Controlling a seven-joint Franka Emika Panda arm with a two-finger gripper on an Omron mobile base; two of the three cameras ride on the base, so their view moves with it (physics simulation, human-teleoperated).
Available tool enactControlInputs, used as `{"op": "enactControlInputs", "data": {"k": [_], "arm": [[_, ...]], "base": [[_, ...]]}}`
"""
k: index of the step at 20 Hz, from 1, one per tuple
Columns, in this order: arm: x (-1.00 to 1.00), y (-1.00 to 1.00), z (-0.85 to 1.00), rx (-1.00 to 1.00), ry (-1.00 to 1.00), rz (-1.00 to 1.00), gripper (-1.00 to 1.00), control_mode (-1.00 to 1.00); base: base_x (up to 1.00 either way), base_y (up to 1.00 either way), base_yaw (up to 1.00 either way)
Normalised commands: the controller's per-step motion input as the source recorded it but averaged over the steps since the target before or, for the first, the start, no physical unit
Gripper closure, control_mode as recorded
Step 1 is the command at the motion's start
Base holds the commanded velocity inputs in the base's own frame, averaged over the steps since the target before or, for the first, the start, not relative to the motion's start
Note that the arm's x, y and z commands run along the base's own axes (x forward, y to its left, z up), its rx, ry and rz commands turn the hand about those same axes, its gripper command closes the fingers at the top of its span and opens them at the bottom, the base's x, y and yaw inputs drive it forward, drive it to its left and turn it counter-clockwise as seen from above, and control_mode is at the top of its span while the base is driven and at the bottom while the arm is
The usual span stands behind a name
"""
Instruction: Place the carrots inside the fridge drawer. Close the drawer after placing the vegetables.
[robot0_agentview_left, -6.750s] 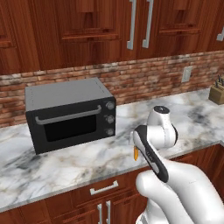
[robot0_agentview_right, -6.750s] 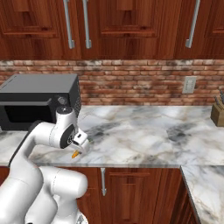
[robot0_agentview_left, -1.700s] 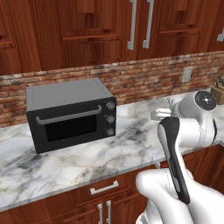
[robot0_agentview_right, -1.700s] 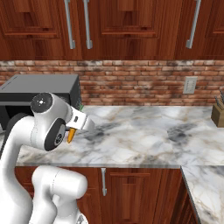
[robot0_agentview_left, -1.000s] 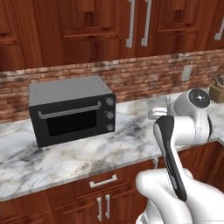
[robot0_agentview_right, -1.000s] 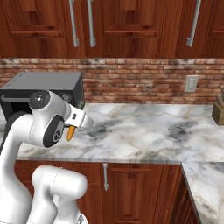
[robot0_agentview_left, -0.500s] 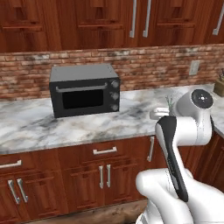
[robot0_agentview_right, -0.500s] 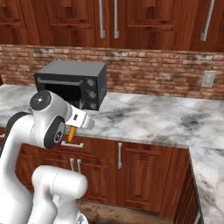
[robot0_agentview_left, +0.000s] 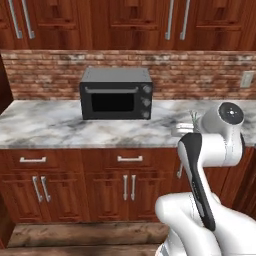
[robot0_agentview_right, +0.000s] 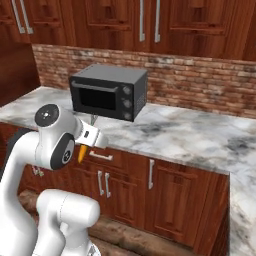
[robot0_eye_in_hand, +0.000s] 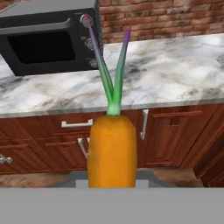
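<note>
One marble counter (robot0_agentview_left: 60, 130), wooden cabinets (robot0_agentview_left: 100, 187) below

One carrot (robot0_eye_in_hand: 112, 151), one toaster oven (robot0_agentview_left: 116, 93)

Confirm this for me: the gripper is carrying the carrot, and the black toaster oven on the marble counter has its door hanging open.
Not quite. The gripper does carry the carrot, and the black toaster oven does stand on the marble counter, but its door is shut flat against the front, not hanging open. The right base view shows this most plainly.
</note>
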Motion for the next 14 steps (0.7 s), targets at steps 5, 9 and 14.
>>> {"op": "enactControlInputs", "data": {"k": [5,9,14], "arm": [[0.00,0.00,0.00,0.00,0.00,0.00,1.00,1.00],[0.00,0.00,0.00,0.00,0.00,0.00,1.00,1.00],[0.00,0.00,0.00,0.00,0.00,0.00,1.00,1.00]], "base": [[-0.61,-0.41,0.33],[-0.90,-0.19,0.25],[-0.90,0.03,0.17]]}}
